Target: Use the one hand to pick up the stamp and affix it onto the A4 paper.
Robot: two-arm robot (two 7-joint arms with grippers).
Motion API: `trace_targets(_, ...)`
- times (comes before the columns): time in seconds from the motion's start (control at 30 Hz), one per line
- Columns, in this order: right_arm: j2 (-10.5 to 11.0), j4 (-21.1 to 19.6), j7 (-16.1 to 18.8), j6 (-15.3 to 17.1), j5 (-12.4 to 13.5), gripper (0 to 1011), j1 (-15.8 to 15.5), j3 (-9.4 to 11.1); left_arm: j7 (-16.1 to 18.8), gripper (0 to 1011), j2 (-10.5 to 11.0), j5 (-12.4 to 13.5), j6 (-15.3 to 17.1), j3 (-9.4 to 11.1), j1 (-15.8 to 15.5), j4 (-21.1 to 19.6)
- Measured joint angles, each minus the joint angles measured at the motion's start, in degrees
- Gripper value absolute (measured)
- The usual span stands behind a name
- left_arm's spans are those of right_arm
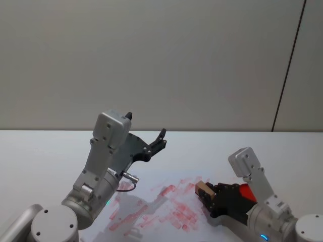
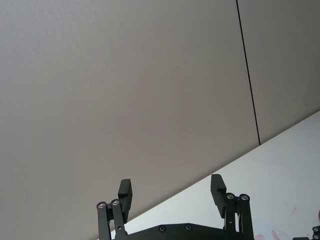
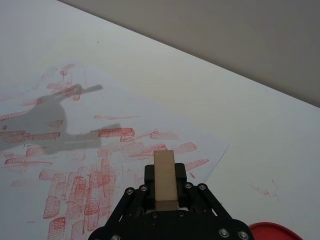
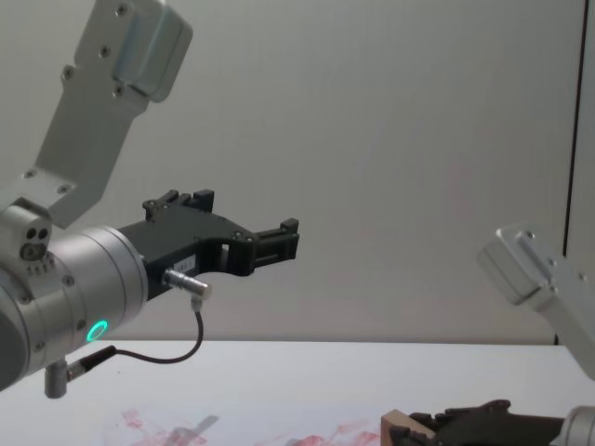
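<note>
My right gripper [image 1: 206,194] is shut on the stamp [image 1: 203,189], a light tan wooden block, low over the right part of the A4 paper [image 1: 151,209]. In the right wrist view the stamp [image 3: 165,179] stands between the black fingers [image 3: 181,176] above the paper [image 3: 100,145], which carries many red prints and smears. The chest view shows the stamp [image 4: 400,429] at the bottom edge. My left gripper [image 1: 160,139] hangs open high above the table, pointing at the wall, with its fingers [image 2: 125,195] apart and nothing between them.
A flat round red ink pad [image 1: 246,192] lies on the white table just right of my right gripper, also seen as a red ink pad [image 3: 274,232] in the right wrist view. A grey wall [image 1: 161,60] stands behind the table.
</note>
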Motion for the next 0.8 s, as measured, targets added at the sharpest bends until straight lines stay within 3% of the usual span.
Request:
trace_targets(0.5,0.1,0.6,0.3,0.6,-0.2,216,0.3,-0.1,0.0,1003,0.0,0.0,0.0,0.0,0.0,0.0)
trace_targets(0.8,0.4,-1.0,-0.5,-0.7,1.5,217,0.0,0.5,0.0,1002,0.0,0.0,0.0,0.0,0.0,0.0)
